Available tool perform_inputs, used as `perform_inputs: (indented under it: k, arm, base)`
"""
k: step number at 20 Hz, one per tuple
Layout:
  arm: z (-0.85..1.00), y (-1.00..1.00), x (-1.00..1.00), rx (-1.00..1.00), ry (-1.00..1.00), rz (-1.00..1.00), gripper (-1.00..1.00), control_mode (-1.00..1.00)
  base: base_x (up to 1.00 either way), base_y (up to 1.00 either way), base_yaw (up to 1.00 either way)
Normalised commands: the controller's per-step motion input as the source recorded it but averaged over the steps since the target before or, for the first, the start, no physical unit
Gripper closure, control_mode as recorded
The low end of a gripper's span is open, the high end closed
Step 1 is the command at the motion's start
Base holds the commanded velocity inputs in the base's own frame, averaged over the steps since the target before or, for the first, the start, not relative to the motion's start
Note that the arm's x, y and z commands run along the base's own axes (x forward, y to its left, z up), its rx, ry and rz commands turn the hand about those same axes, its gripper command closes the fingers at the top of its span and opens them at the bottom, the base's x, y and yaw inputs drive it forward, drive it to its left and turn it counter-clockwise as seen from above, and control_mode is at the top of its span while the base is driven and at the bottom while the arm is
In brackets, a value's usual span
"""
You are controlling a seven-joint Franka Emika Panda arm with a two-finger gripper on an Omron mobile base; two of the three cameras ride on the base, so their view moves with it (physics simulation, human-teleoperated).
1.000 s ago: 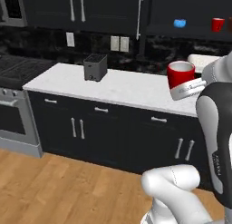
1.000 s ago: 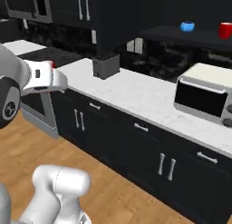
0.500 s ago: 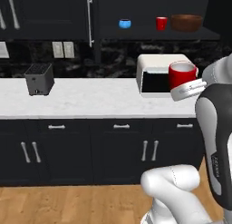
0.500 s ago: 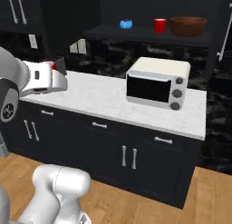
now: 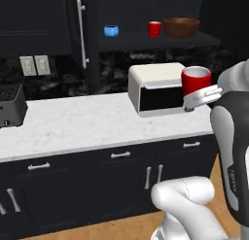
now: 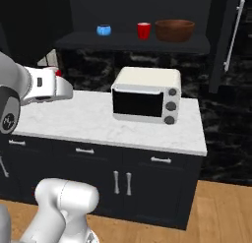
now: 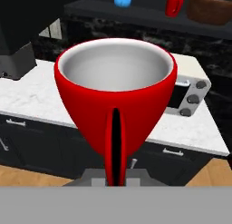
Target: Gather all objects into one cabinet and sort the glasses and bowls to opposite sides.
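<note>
The gripper (image 5: 200, 95) holds a red cup (image 5: 196, 81) upright in front of the white toaster oven (image 5: 158, 88) on the pale counter (image 5: 78, 125). Above, on the open cabinet's dark shelf (image 5: 206, 40), sit a small blue bowl (image 5: 111, 30), a second red cup (image 5: 154, 28) and a wooden bowl (image 5: 181, 26). The cabinet door (image 5: 80, 32) stands open at left, and a dark toaster (image 5: 9, 105) sits far left.

both base views look forward and down from behind the arm, left and right, sharing the counter (image 5: 87, 125), toaster oven (image 6: 145, 94) and open cabinet shelf (image 6: 128, 40); the hand view faces the same shelf from nearer.
</note>
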Motion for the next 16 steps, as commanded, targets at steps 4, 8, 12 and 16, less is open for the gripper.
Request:
perform_inputs:
  k: [4,8,12,16]
  arm:
    - [0.0,0.0,0.0,0.0,0.0,0.0,1.0,1.0]
    - [0.0,0.0,0.0,0.0,0.0,0.0,1.0,1.0]
    - [0.0,0.0,0.0,0.0,0.0,0.0,1.0,1.0]
    - [0.0,0.0,0.0,0.0,0.0,0.0,1.0,1.0]
  base:
    - [0.98,0.37,-0.09]
    - [0.96,0.01,-0.02]
    - [0.78,0.0,0.0]
    - [0.21,0.0,0.0]
